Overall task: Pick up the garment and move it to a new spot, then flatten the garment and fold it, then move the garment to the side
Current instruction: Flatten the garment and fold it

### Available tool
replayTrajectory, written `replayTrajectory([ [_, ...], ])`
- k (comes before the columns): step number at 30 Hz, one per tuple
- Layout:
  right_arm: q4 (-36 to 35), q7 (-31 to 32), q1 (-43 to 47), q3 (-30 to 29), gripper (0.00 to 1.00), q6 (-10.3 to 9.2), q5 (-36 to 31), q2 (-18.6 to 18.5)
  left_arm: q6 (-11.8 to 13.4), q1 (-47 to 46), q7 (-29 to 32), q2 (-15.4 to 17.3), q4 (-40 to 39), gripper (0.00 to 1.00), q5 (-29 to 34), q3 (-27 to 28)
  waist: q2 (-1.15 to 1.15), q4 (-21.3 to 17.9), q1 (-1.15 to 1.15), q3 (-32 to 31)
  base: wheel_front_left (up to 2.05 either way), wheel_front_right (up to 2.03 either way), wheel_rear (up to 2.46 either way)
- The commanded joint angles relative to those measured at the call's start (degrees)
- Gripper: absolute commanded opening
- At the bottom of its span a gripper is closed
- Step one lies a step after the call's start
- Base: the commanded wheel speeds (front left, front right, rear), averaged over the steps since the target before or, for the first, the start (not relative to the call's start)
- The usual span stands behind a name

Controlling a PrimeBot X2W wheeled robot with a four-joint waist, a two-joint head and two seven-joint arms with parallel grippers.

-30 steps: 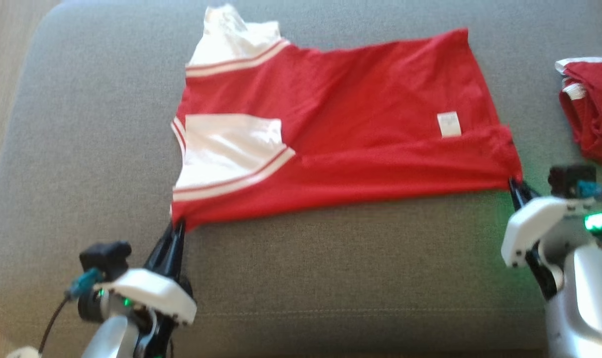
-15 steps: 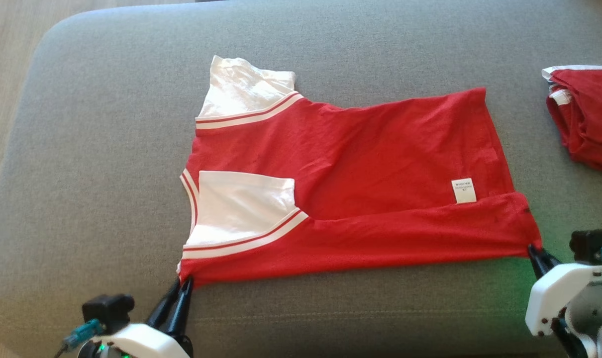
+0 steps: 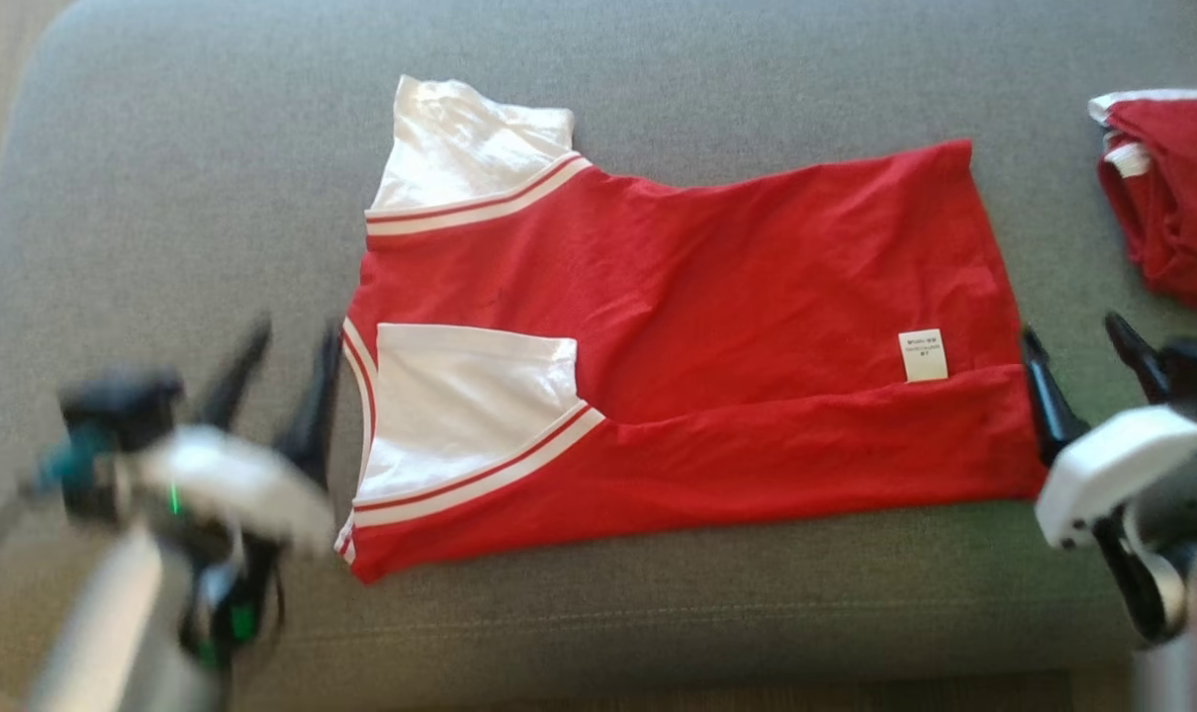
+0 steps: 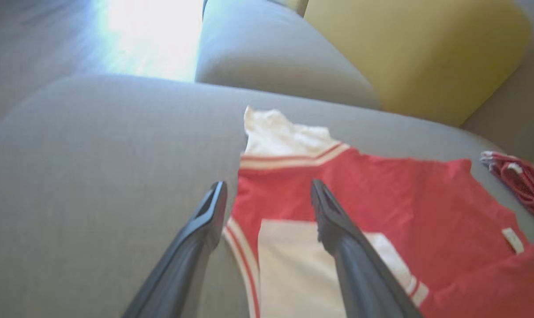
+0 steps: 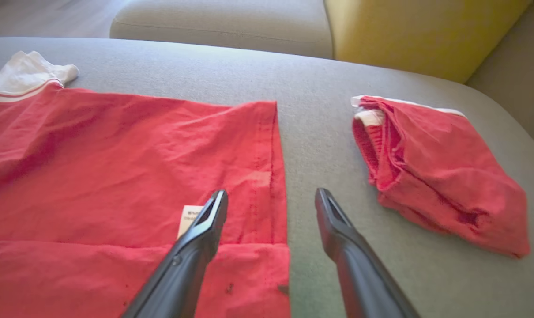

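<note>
The red cotton shirt with white striped sleeves is laid out on the grey upholstered cushion, its near edge doubled over, seemingly as a first fold. The left claw and right claw are held spread wide and empty at its ends. The print on its white label cannot be read.

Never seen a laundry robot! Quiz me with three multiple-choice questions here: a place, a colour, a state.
1. Relative to the spread shirt, the bundled red cloth lies: A) on top B) apart, on the robot's right C) underneath
2. The shirt's sleeves are: A) white B) blue C) black
3. The left gripper and right gripper are: A) both open B) both shut C) one open, one shut
Answers: B, grey couch shows between them; A, both sleeves are plainly white; A, jaws stand apart, holding nothing.
</note>
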Motion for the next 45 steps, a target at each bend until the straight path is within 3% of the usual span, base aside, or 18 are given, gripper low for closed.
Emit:
replayTrajectory([
  [1,-1.55,-0.84,-2.18,2.28,1.0,-0.02,-0.54,-0.05,-0.3,-8.06,1.36,1.59,-2.55,1.0,0.43,2.33,0.0,-0.11,0.0,1.36,0.0,0.0,0.0],
  [10,0.67,-2.95,-9.04,7.2,1.0,-0.02,-0.94,0.57,-3.77,-36.22,14.21,5.52,10.11,1.0,2.58,-1.21,0.0,-3.21,0.0,9.27,0.0,0.0,0.0],
  [18,1.73,-4.77,-12.29,8.57,1.0,-0.02,-0.15,0.83,-5.29,-49.94,21.66,7.24,25.84,1.0,3.14,-5.16,0.0,-6.75,0.0,14.83,0.0,0.0,0.0],
  [30,2.84,-6.64,-14.04,8.83,1.0,-0.02,0.61,1.22,-5.82,-57.28,21.0,9.31,35.96,1.0,2.62,-8.42,0.0,-9.18,0.0,18.64,0.0,0.0,0.0],
  [44,3.73,-7.77,-15.54,9.62,1.0,-0.02,1.11,1.58,-5.89,-60.95,19.17,10.66,40.46,1.0,2.19,-13.66,0.0,-10.5,0.0,20.5,0.0,0.0,0.0],
  [45,3.78,-7.87,-15.61,9.45,1.0,-0.02,1.13,1.61,-5.89,-61.09,19.2,10.75,40.79,0.74,1.52,-14.32,0.0,-10.55,0.0,20.54,0.0,0.0,0.0],
])
